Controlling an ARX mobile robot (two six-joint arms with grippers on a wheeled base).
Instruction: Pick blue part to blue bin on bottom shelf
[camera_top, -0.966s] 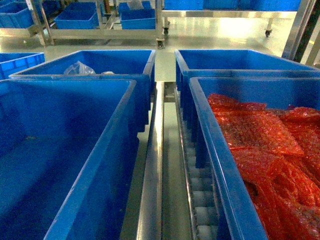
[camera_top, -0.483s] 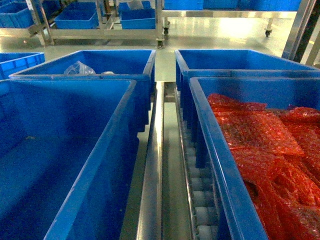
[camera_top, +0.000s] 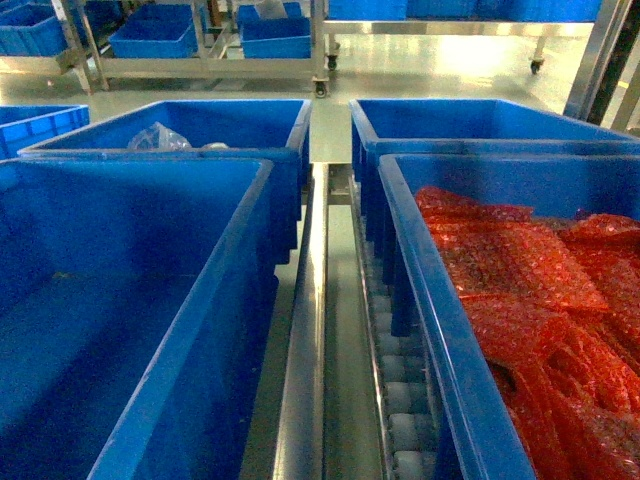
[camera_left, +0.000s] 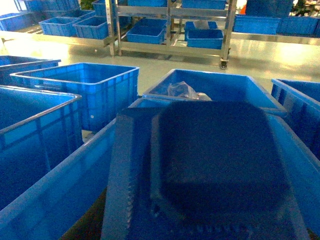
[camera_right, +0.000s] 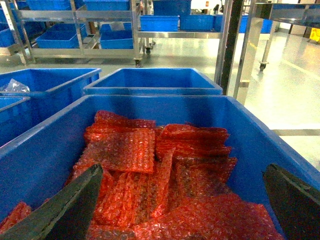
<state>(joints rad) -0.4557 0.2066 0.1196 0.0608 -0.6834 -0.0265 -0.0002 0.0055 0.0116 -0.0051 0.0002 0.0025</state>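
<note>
The blue part, a dark blue moulded tray with a raised middle, fills the foreground of the left wrist view, tilted above a blue bin's rim. It hides the left gripper's fingers and appears held there. In the head view neither gripper shows. The near left blue bin has nothing in it and stands on the bottom shelf, beside the steel divider and white rollers. My right gripper is open, its dark fingers spread above red bubble-wrap bags.
The near right bin holds the red bags. Behind stand two more blue bins, the left one with a clear plastic bag. Steel racks with blue bins stand across the shiny floor.
</note>
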